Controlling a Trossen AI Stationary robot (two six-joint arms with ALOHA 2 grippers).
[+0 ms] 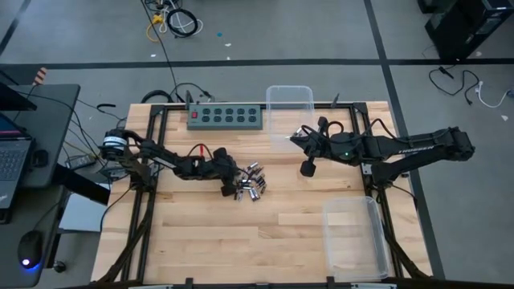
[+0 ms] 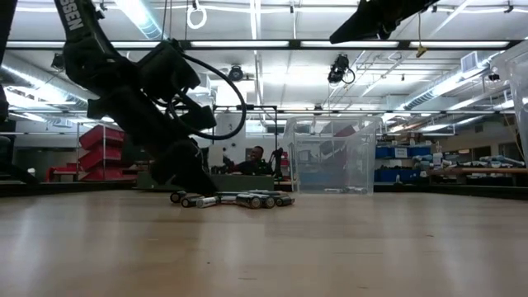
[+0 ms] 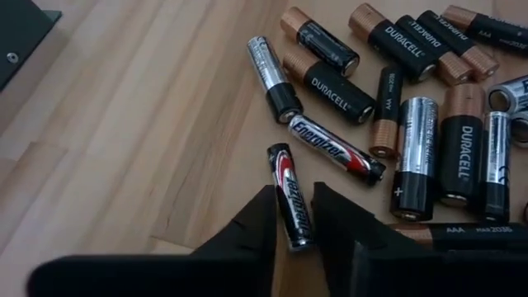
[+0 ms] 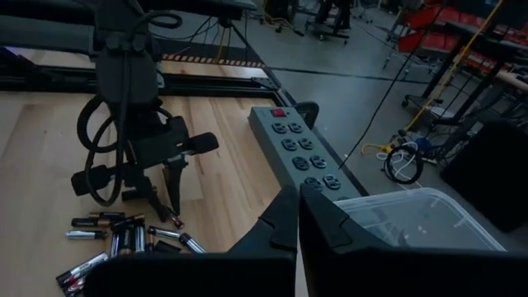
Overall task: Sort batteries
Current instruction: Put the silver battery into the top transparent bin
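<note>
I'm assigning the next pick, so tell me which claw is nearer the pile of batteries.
Left. The left claw is down at the edge of the pile of batteries, its fingers astride one small cell. The right claw hangs farther off to the pile's right, shut.

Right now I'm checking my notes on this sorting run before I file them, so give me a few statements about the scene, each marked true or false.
1. The left gripper is down at the battery pile with a slim black-and-red battery between its fingers. True.
2. The batteries already lie inside a clear bin. False: they lie loose on the wooden table.
3. The right gripper is shut and holds nothing. True.
4. The right gripper rests on the battery pile. False: it hangs apart from it, near the clear bin at the table's far edge.
5. The power strip lies among the batteries. False: it sits apart, along the far edge.
</note>
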